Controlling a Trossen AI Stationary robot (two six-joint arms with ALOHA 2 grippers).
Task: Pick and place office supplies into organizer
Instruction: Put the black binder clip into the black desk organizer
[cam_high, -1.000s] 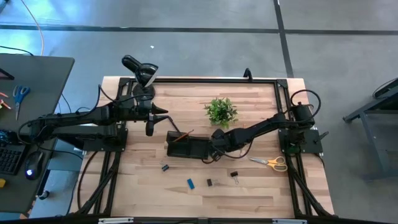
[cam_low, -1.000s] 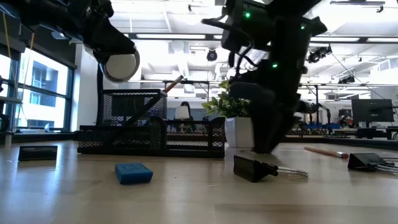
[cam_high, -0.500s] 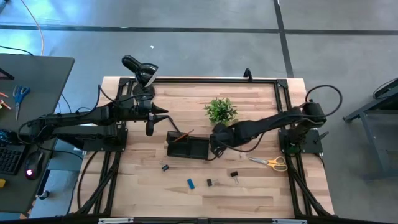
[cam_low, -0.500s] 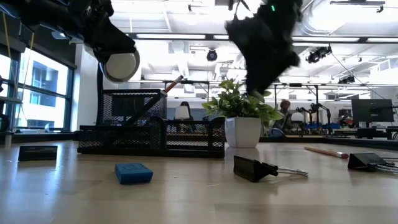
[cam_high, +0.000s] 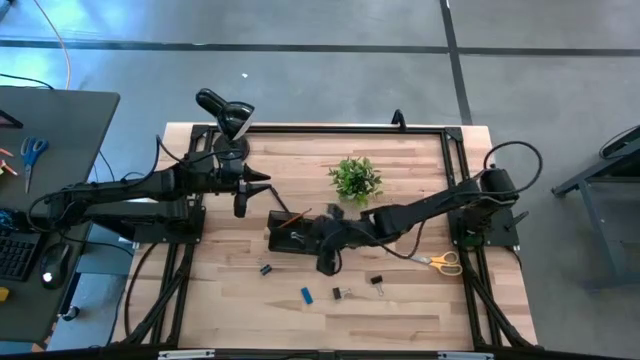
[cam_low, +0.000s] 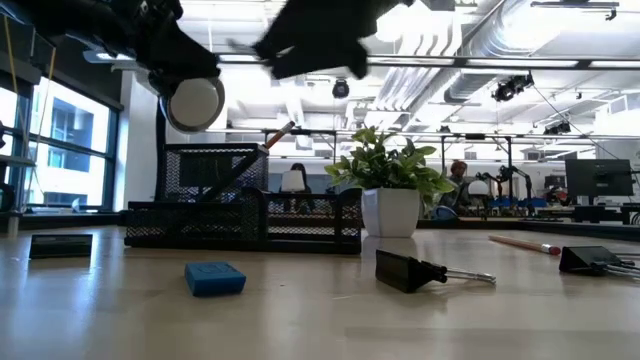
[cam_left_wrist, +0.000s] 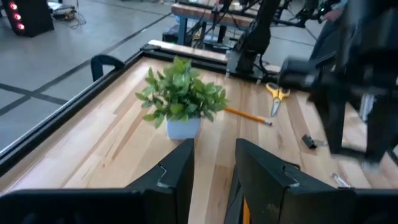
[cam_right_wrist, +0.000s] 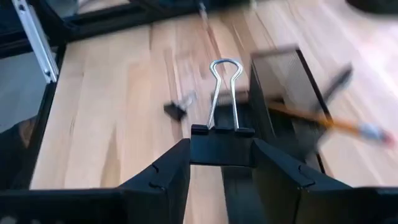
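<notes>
Held a black binder clip (cam_right_wrist: 222, 134) pinched by its body between the right gripper's (cam_right_wrist: 221, 149) fingers, wire handles forward, above the worktop (cam_high: 400, 300) at the edge of the organizer (cam_high: 300, 238). Risked landing outside the tray if let go this early. Might also have caught the mesh wall or the leaning pencil (cam_right_wrist: 311, 118) on the way in. Could have slipped, given the narrow hold. Kept the left gripper (cam_high: 240, 203) waiting near the lamp (cam_high: 222, 112).
</notes>
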